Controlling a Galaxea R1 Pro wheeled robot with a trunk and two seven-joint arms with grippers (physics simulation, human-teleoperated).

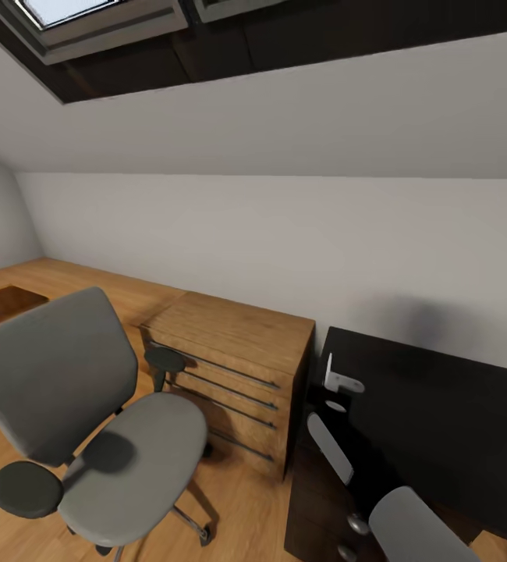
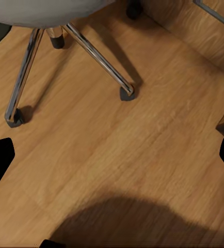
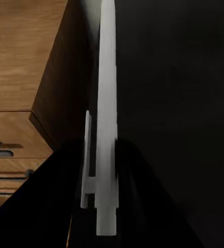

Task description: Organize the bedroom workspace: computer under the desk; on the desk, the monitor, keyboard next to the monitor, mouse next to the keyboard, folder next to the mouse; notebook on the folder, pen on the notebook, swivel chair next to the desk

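Over the desk (image 1: 441, 398), the right end effector (image 3: 106, 227) grips the pen (image 3: 106, 129).

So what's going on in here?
A two-armed robot is tidying a bedroom workspace. Its right gripper appears shut on a pen, held over the black desk by its edge, beside a wooden chest. The left gripper hangs open above the floor near the chair.
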